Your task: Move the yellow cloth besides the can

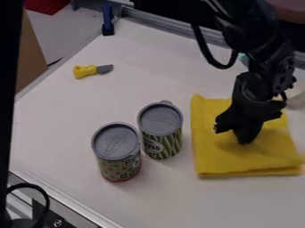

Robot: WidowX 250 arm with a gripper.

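The black gripper (243,136) hangs down over the middle of the folded yellow cloth (217,156), at the right of the view; whether it touches the cloth I cannot tell. The cloth lies flat on the white table, just right of the green-labelled can (162,133), with a narrow strip of table between them. A second can (117,153), with an orange and green label, stands upright to the lower left, close beside the first. The gripper covers part of the cloth.
A toy knife (89,71) with a yellow handle lies on the white table (149,58) at the upper left. A blue and black clamp (108,20) sits at the back edge. Metal rails border the table at the back and lower left.
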